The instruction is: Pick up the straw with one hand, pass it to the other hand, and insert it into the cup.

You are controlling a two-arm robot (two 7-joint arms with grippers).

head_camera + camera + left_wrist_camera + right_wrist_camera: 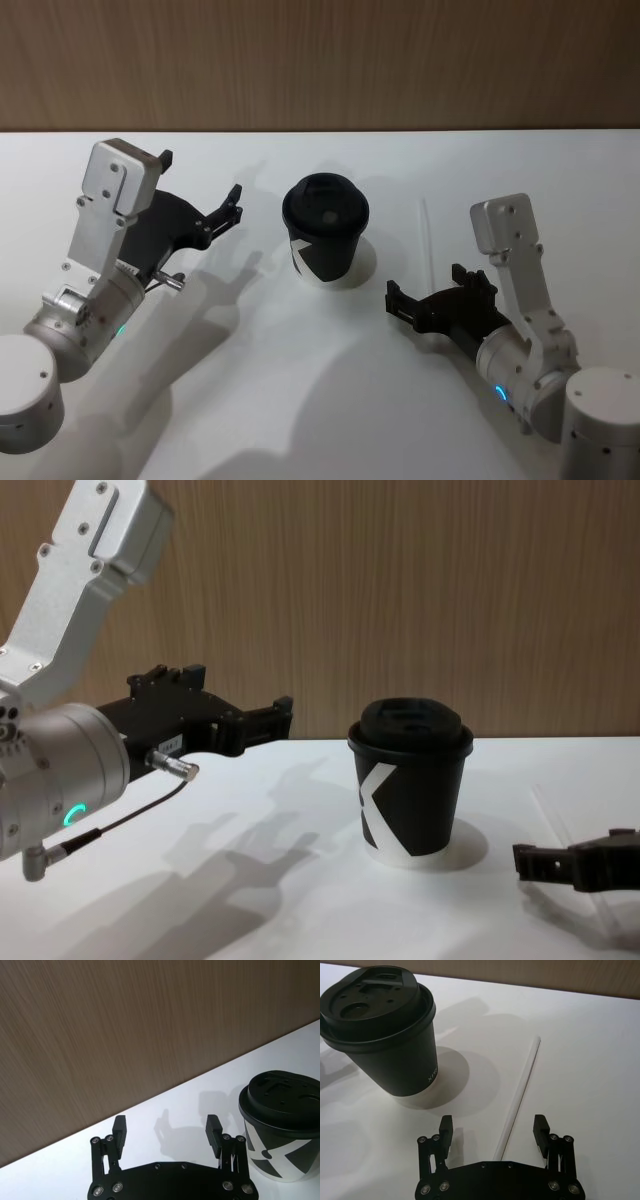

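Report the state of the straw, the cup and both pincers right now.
Cup: upright, lid on, no straw in it.
Straw: lying flat to the right of the cup, not gripped.
Right pincer: open, low, straddling the straw's near end.
Left pincer: open, empty, raised left of the cup.

The cup [325,250] is matt black paper under a smooth plastic lid [325,203], the straw [426,245] translucent plastic, the table [330,390] smooth white, the wall [320,60] grained wood.
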